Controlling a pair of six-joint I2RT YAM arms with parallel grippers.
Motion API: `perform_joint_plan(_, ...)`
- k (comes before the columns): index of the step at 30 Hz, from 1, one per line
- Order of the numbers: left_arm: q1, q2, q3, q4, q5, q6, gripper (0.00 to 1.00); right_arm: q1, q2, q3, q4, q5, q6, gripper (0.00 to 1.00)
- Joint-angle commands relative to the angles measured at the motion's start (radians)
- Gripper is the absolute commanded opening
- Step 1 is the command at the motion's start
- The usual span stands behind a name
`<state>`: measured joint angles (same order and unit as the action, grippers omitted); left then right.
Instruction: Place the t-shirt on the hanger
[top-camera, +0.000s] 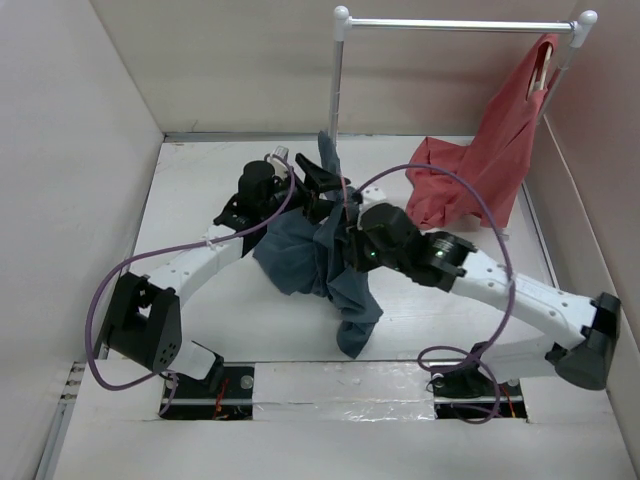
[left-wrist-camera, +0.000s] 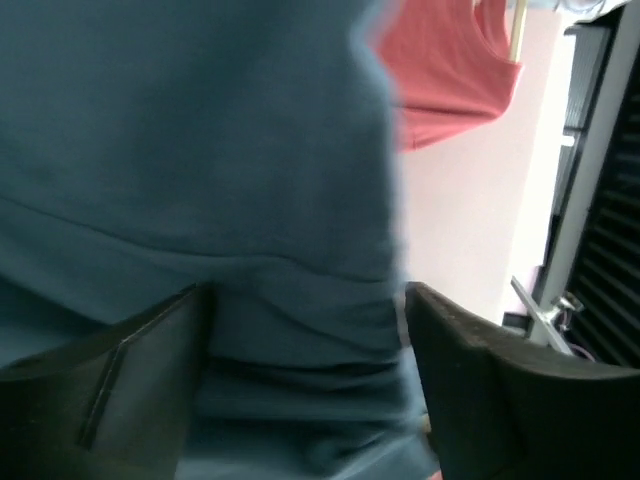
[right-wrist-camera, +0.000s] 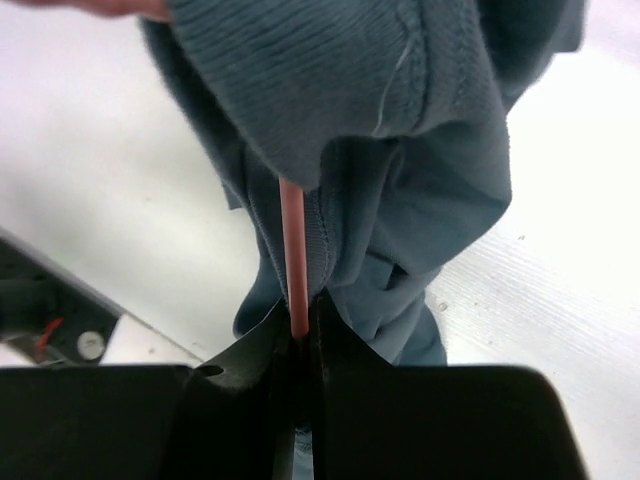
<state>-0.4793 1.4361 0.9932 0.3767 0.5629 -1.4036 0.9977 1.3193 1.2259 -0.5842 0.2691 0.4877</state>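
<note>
The slate-blue t-shirt (top-camera: 300, 255) is bunched at the table's middle between both arms, one end trailing toward the near edge. My right gripper (top-camera: 345, 235) is shut on the hanger's thin pink rod (right-wrist-camera: 292, 250) that runs up inside the t-shirt (right-wrist-camera: 420, 200); its fingertips (right-wrist-camera: 300, 325) meet around the rod. My left gripper (top-camera: 318, 185) is open, its jaws wide apart, with t-shirt cloth (left-wrist-camera: 200, 150) lying between the fingers (left-wrist-camera: 130, 380); a thin gap shows beside the right finger. A rack with a silver rod (top-camera: 460, 24) stands at the back, above and behind both grippers.
A red shirt (top-camera: 480, 170) hangs from the rack's right end and spreads onto the table; it also shows in the left wrist view (left-wrist-camera: 440, 70). The rack's left pole (top-camera: 336, 100) stands just behind the grippers. Walls close the table on the left, back and right.
</note>
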Motion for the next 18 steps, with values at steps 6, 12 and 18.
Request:
perform_joint_plan(6,0.034,-0.029,0.247,-0.278,-0.208,0.380,0.84,-0.155,-0.216,0.003,-0.003,-0.322,-0.081,0.00)
perform_joint_plan(12,0.034,-0.006,0.318,-0.285,-0.296,0.512,0.84,-0.251,-0.270,0.007,-0.069,-0.551,-0.123,0.00)
perform_joint_plan(18,0.047,0.050,0.357,-0.294,-0.391,0.566,0.86,-0.303,-0.305,0.032,-0.114,-0.607,-0.124,0.00)
